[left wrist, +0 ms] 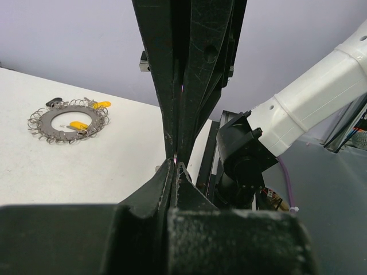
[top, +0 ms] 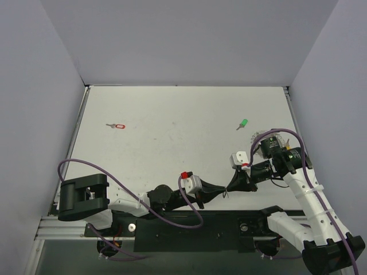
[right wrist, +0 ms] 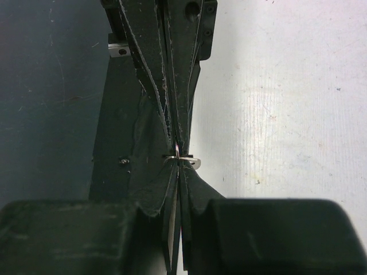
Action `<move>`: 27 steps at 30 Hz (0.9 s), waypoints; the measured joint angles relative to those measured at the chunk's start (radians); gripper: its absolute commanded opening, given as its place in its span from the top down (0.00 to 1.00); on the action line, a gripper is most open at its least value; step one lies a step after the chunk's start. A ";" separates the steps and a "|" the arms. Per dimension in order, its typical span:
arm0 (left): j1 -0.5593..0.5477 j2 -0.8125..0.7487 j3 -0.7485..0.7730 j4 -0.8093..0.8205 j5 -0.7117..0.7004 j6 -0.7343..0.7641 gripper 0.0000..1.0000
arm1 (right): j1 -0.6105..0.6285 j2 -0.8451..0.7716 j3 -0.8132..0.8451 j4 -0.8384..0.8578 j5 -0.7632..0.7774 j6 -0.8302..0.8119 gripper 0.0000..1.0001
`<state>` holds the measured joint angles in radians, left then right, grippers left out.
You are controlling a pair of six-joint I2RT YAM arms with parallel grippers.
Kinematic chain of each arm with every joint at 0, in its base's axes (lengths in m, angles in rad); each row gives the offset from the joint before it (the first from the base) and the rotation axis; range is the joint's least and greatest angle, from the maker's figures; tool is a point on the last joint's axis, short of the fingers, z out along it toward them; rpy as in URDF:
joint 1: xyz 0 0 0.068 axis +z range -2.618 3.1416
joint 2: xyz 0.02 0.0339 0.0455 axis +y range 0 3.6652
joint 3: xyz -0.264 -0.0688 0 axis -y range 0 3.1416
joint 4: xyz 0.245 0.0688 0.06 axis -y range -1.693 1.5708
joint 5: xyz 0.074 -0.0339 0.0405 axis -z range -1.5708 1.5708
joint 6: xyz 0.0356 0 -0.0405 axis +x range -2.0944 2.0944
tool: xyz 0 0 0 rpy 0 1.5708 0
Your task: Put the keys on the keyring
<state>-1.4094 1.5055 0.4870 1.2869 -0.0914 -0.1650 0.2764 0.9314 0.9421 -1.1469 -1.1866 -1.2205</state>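
Top view: left gripper (top: 223, 192) and right gripper (top: 233, 186) meet tip to tip, lower centre. The red key (top: 117, 126) and green key (top: 243, 124) lie loose.
Left wrist: jaws pressed together; keyring (left wrist: 69, 120) flat, upper left.
Right wrist: jaws pinch a small silver loop (right wrist: 186, 160).
Judged step: readying the loop. Next: left gripper opens and re-grips the loop, then right lets go.

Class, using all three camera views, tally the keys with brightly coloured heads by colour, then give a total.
Red-headed key: 1
Green-headed key: 1
Yellow-headed keys, both at the keyring: 2
Total: 4
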 measured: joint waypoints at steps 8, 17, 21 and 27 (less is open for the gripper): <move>0.003 0.014 0.000 0.001 0.000 -0.014 1.00 | 0.000 -0.008 -0.003 0.017 -0.008 0.004 1.00; 0.004 0.017 0.000 0.000 0.000 -0.019 1.00 | 0.000 -0.014 -0.015 0.026 -0.006 0.005 1.00; 0.004 0.017 0.000 0.000 -0.002 -0.026 0.98 | 0.000 -0.021 -0.015 0.027 -0.003 0.007 1.00; 0.004 0.017 0.000 -0.001 -0.015 -0.037 0.67 | 0.000 -0.021 -0.014 0.031 0.011 0.036 1.00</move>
<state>-1.4055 1.5223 0.4866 1.2858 -0.1062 -0.2024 0.2768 0.9104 0.9279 -1.1164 -1.1759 -1.1847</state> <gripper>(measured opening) 0.168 0.002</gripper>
